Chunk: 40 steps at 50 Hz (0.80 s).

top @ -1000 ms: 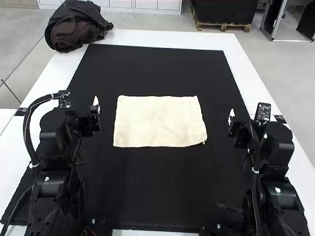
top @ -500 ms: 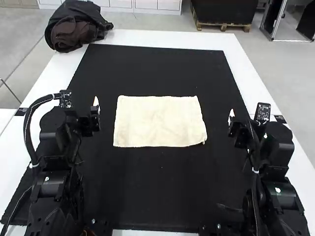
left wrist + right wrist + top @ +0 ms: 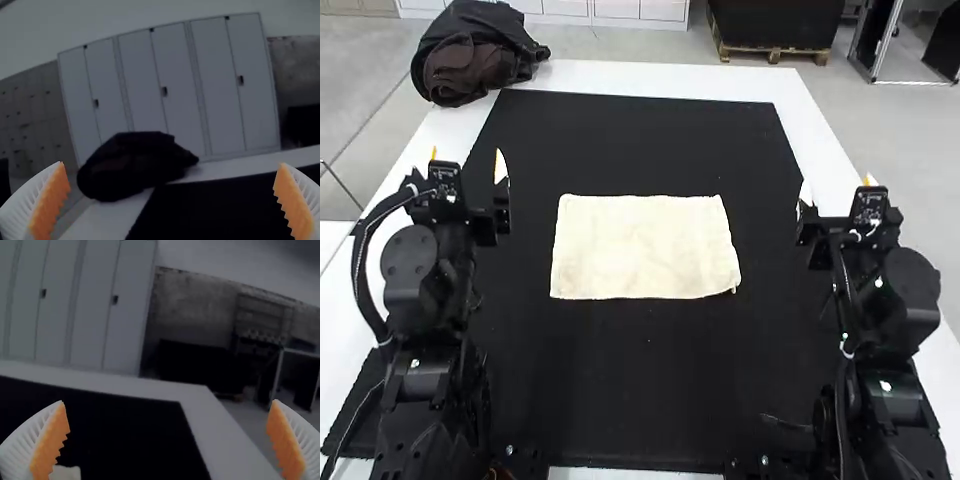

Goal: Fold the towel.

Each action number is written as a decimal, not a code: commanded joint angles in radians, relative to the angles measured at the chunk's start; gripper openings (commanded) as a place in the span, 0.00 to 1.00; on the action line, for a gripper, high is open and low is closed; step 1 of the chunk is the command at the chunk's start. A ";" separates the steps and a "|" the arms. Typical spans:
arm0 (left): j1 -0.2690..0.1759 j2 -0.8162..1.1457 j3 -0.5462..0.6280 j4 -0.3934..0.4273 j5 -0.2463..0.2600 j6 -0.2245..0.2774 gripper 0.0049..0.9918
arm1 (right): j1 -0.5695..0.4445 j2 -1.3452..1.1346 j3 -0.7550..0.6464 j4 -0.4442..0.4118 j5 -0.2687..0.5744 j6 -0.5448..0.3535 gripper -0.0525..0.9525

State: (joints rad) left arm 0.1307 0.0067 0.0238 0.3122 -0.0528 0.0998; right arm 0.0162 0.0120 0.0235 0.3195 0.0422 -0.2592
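The cream towel (image 3: 646,248) lies flat as a rectangle on the black mat, its long sides running left to right. To its left, above the table, my left gripper (image 3: 467,160) stands open and apart from it. My right gripper (image 3: 836,187) is likewise open, off the towel's right side. In the left wrist view, the left gripper (image 3: 171,167) has its orange pads wide apart with nothing between them. The right wrist view has the right gripper (image 3: 168,405) equally wide, and a small pale piece, perhaps a towel corner (image 3: 66,472), beside one finger.
The black mat (image 3: 640,130) covers most of the white table (image 3: 650,78). A dark bundled cloth or bag (image 3: 475,55) rests at the table's far left corner, also visible as a dark bundle (image 3: 135,165) in the left wrist view.
Between the last earlier frame and now, both grippers have tilted up and moved outward, away from the towel, and two fingertips of each now show. The towel has stayed put.
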 commanded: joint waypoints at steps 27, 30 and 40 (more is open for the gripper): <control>-0.005 0.938 0.544 -0.030 -0.028 -0.055 0.97 | -0.018 1.019 0.602 -0.097 -0.091 0.230 0.95; -0.006 0.992 0.527 -0.019 -0.030 -0.055 0.97 | -0.018 1.097 0.598 -0.069 -0.041 0.230 0.95; -0.011 1.153 0.462 0.010 0.014 -0.101 0.97 | -0.018 1.260 0.559 0.090 -0.005 0.212 0.95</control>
State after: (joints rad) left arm 0.1303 1.1110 0.5011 0.3096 -0.0639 0.0311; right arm 0.0147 1.2407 0.5854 0.3611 -0.0097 -0.0486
